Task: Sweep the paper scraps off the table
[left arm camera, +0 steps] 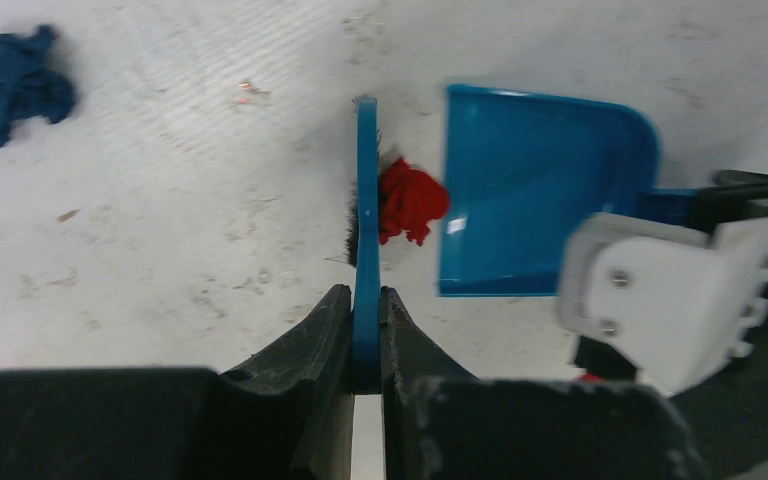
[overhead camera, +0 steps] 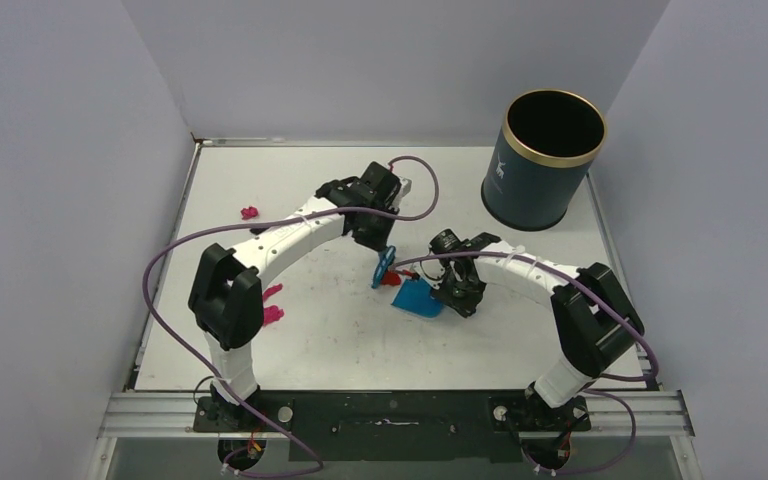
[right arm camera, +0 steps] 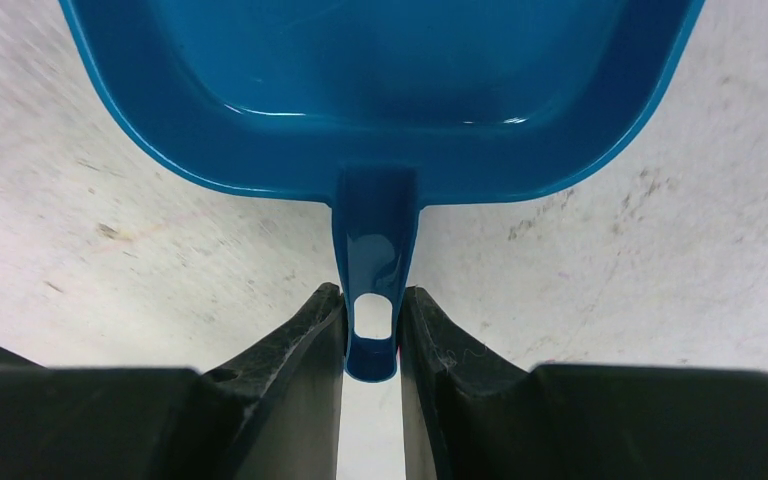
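My left gripper (left arm camera: 365, 295) is shut on the handle of a small blue hand brush (left arm camera: 365, 200) held on edge on the table (overhead camera: 340, 345). A red paper scrap (left arm camera: 412, 203) lies against the bristles, just short of the open lip of the blue dustpan (left arm camera: 540, 190). My right gripper (right arm camera: 372, 295) is shut on the dustpan's handle (right arm camera: 375, 240), and the pan (right arm camera: 380, 90) lies flat in front of it. A dark blue scrap (left arm camera: 15, 85) lies apart on the far side of the brush. From above, brush (overhead camera: 385, 268) and dustpan (overhead camera: 415, 297) meet mid-table.
Pink scraps lie at the table's left: one (overhead camera: 250, 212) toward the back, two (overhead camera: 273, 292) (overhead camera: 273, 314) beside the left arm's elbow. A dark cylindrical bin (overhead camera: 545, 160) with a gold rim stands at the back right. Grey walls enclose the table.
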### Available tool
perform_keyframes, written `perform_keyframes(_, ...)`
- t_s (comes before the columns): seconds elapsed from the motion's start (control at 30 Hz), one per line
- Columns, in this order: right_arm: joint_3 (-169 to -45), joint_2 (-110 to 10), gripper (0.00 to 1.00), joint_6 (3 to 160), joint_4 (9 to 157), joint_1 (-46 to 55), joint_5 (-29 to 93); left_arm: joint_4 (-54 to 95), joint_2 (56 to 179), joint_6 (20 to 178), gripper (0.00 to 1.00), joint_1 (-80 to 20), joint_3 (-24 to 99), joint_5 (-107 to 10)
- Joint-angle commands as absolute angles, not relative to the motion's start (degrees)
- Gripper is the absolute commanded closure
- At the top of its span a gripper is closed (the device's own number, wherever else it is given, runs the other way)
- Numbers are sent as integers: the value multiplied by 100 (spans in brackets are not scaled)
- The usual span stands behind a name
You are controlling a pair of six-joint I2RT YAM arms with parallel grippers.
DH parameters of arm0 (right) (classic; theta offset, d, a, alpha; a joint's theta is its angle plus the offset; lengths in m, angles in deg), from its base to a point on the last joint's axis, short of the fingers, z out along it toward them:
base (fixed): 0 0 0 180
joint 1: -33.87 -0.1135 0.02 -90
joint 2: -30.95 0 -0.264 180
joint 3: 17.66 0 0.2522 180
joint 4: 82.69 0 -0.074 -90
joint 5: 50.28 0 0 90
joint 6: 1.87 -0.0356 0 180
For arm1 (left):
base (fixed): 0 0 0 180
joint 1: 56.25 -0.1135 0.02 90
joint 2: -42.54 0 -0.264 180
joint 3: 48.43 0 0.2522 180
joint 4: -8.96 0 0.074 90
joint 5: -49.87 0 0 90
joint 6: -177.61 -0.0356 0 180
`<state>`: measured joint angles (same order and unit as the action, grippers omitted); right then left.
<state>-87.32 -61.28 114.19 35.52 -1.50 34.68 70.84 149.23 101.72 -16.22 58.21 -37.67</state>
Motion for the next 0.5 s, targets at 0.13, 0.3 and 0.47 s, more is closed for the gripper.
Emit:
perform_keyframes(0.13, -9089, -6090, 95, 11354, 3488, -273, 3080, 6997, 14820, 10598, 100, -1321, 6412, -5048)
perform_keyframes(0.3, -8938, -5856, 95, 11296, 3571, -95, 3033, 7286, 14452, 10479, 100, -1391, 6768, -4754)
perform_keyframes(0.47, -8925, -5564, 95, 11318, 3591, 99, 3016, 7785, 14221, 9937, 100, -1568, 7364, -3473)
